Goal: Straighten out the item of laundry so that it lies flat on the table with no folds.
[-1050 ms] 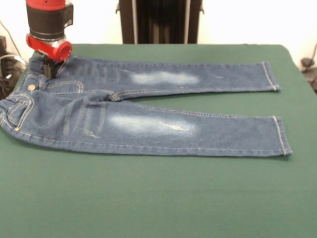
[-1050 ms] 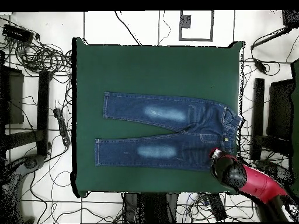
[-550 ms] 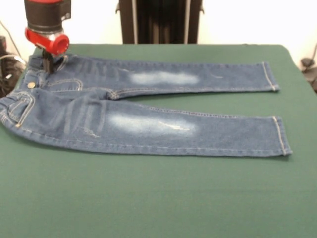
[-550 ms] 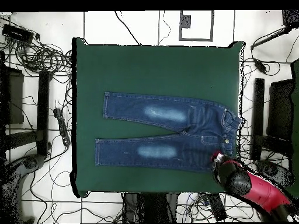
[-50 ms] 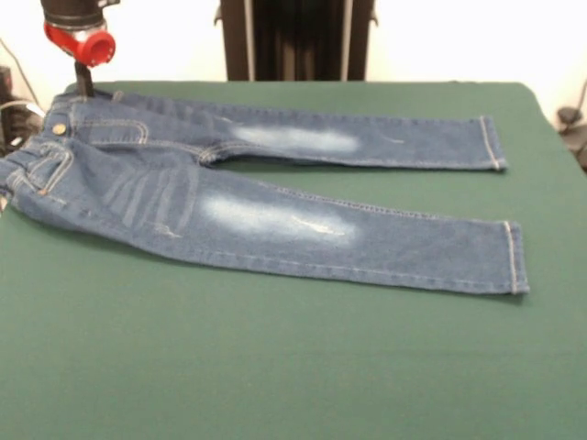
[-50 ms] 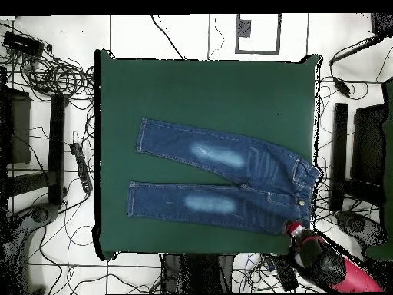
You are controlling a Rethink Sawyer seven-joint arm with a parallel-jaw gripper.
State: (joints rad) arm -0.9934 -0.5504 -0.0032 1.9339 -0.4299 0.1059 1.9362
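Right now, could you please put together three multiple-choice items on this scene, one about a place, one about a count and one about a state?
1. In the front view, where is the claw?
A. over a leg hem
B. at the far corner of the waistband
C. over bare table in the middle

2. How many faded whitish patches show on the jeans?
A. one
B. two
C. four

3. How do the jeans lie on the table?
A. rolled into a ball
B. folded in half
C. spread out with both legs apart

Answers: 1 B, the claw meets the denim at the waistband's far corner. 2 B, each leg has one pale patch. 3 C, both legs stretch out separately over the green top.
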